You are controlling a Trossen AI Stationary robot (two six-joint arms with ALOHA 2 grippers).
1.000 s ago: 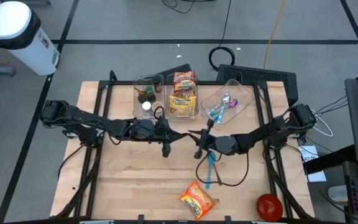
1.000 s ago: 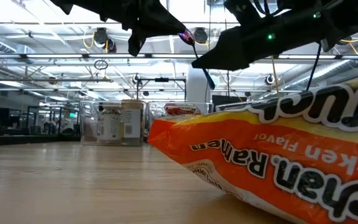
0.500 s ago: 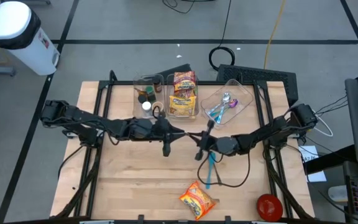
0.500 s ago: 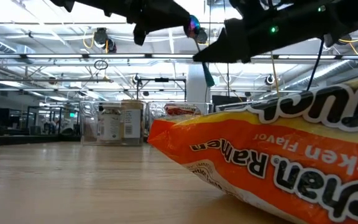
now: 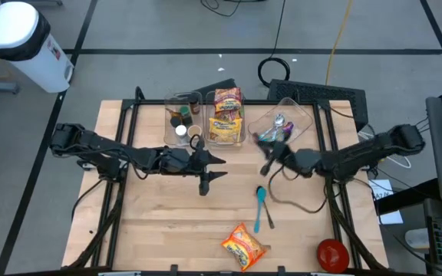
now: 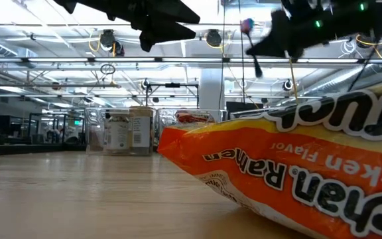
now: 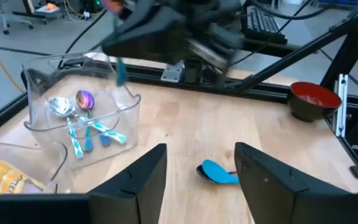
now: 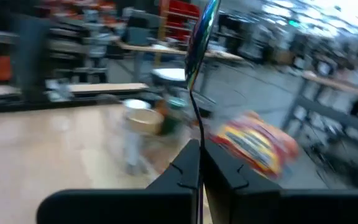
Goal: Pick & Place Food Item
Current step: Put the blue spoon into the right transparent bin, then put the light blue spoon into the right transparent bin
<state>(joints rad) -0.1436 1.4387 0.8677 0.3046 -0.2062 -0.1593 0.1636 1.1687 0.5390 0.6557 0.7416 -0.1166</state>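
Right pincer [image 8: 194, 163] clamped on spoon [image 8: 199, 50] handle, above table [image 5: 167, 222]; left pincer [image 7: 197, 171] parted partway, holding nothing, near blue spoon [image 7: 218, 173]

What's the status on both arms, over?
Left tool open over mid-table, empty. Right tool shut on a spoon, near the utensil bin. Blue spoon on the table, ramen untouched.

Your orange-and-yellow chicken ramen packet [image 5: 244, 246] lies flat near the table's front edge, tilted slightly, close before the low camera [image 6: 290, 172]; its wrapper looks sealed, though I can't confirm.
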